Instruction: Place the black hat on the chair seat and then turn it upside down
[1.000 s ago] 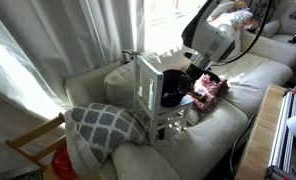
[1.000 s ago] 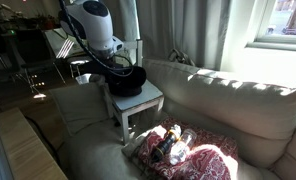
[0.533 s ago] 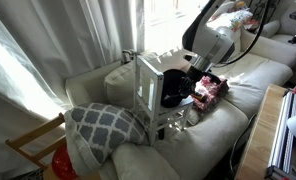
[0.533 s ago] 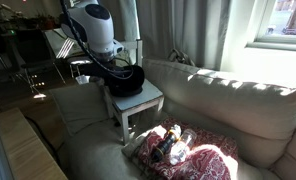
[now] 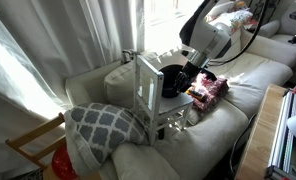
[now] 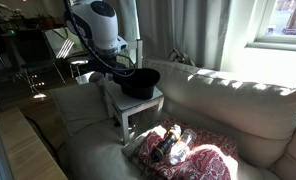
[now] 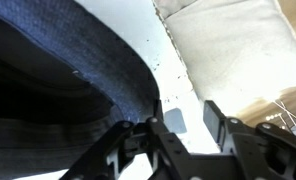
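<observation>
Jaws opening at the brim of the black hat (image 7: 78, 70), the gripper (image 7: 178, 135) releases it on the chair seat (image 6: 148, 102), opening turned upward. In both exterior views the hat (image 5: 174, 78) sits on the small chair's seat (image 5: 178, 112) on the cream sofa (image 6: 238, 110), a red patterned bundle (image 6: 178, 150) lying nearby on the cushions.

Black hat (image 6: 140, 82) on chair seat (image 6: 148, 103); chair on sofa (image 6: 228, 100).

cream sofa (image 6: 228, 110), sunlit window (image 6: 283, 22), curtains (image 5: 48, 40)
</observation>
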Robot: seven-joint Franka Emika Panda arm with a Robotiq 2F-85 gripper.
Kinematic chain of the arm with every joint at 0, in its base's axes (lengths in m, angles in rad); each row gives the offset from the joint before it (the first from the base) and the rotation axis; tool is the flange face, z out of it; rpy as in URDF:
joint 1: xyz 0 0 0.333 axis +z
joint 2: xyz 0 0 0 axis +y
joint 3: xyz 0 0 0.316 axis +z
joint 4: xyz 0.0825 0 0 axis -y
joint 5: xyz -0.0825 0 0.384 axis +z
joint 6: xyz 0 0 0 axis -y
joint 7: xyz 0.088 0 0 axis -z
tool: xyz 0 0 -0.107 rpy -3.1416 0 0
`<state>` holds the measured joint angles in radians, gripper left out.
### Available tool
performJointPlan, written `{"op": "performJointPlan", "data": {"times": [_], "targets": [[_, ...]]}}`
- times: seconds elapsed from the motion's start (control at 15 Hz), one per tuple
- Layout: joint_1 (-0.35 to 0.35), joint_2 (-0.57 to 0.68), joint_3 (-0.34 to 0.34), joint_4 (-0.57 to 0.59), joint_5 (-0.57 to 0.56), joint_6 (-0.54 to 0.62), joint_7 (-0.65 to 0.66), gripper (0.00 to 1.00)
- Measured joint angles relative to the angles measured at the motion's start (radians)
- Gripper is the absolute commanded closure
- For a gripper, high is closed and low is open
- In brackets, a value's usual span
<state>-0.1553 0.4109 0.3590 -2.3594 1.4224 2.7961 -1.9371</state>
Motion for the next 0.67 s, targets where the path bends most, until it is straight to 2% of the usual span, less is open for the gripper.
{"op": "performJointPlan", "data": {"times": [0.2,0.67], "targets": [[-0.003,-0.005,-0.015,0.010,-0.050,-0.019,0.073,0.01],[-0.005,-0.015,-0.038,0.033,-0.117,-0.050,0.166,0.00]]}}
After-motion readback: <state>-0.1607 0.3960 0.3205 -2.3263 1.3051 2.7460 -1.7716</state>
